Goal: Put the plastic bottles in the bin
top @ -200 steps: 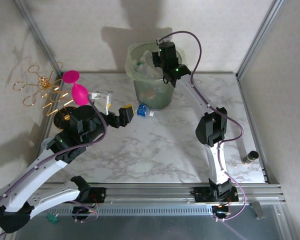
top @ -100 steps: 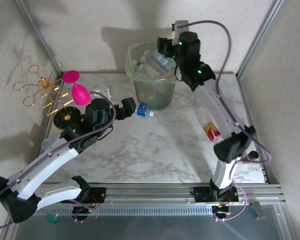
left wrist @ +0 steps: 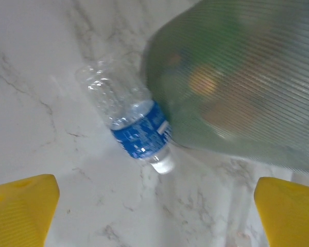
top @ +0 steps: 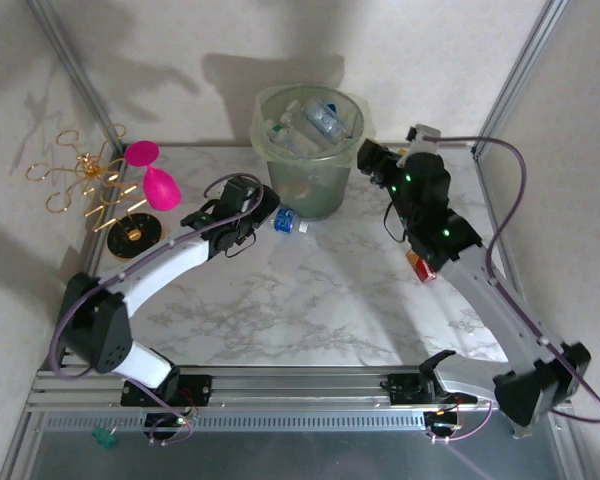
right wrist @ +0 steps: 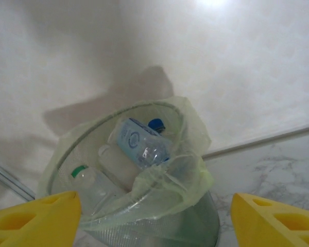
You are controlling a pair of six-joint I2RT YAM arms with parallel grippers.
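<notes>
**Bin** (top: pixel 315 190) at the back of the bench (top: pixel 310 300), with several bottles (right wrist: pixel 141 141) inside it. A blue-labelled bottle (left wrist: pixel 136 126) lies on its side against the bin's base. Left tool (left wrist: pixel 155 198) is near that base, spread wide. Right tool (right wrist: pixel 154 206) is beside the rim, spread wide. A red-labelled bottle (top: pixel 418 267) lies well right of the bin.

Left wrist view: the bin (left wrist: pixel 237 87) is blurred and cut off by the top and right edges. Its contents show through the wall only as vague orange and green smudges. Overhead, toward the right edge of the table (top: pixel 310 300), a red-labelled bottle (top: pixel 416 267) lies partly hidden under the right arm (top: pixel 435 215).
</notes>
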